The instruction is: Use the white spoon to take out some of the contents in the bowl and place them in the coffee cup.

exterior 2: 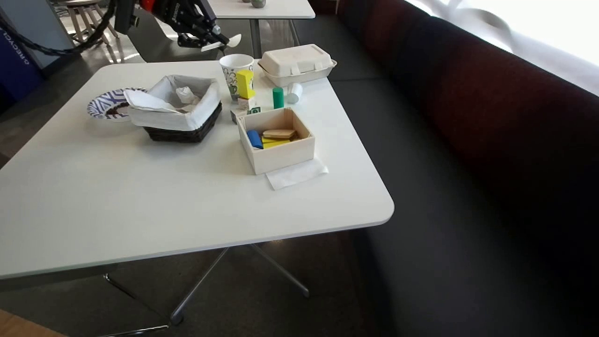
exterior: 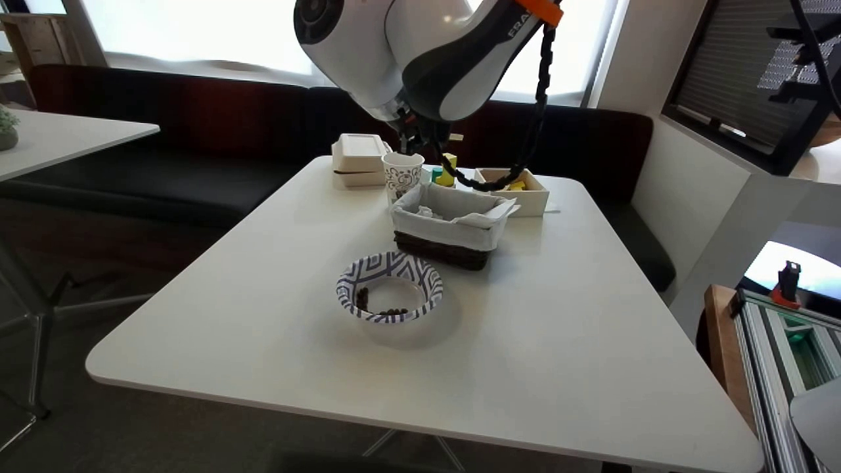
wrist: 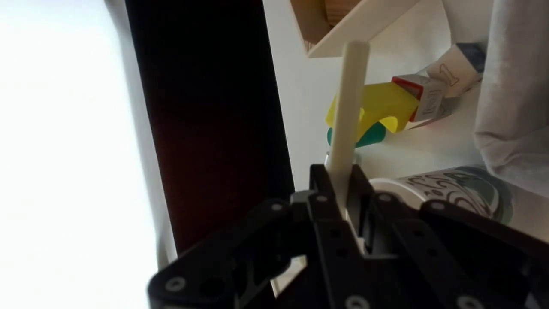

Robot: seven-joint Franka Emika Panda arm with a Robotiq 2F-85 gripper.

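My bulky white-and-black jointed arm (exterior: 439,56) hangs bent up top, and here's my black two-fingered tool (wrist: 341,182), slanting down, slim dark fingertips (wrist: 320,182) pinched close together!

In an exterior view we stand back and look down at the white table (exterior: 539,315), with the bowl (exterior: 392,288) nearest us, facing the bench (exterior: 197,125) and bright window (exterior: 197,33). In an exterior view we look down with the wooden box (exterior 2: 284,155) nearer than the bowl, facing a far table (exterior 2: 281,10), and the bench is on our right. In the wrist view we are very close, just behind the gripper (wrist: 339,174), tipped sideways with the window on our left. All three views share the cup (wrist: 454,191) and the wooden box
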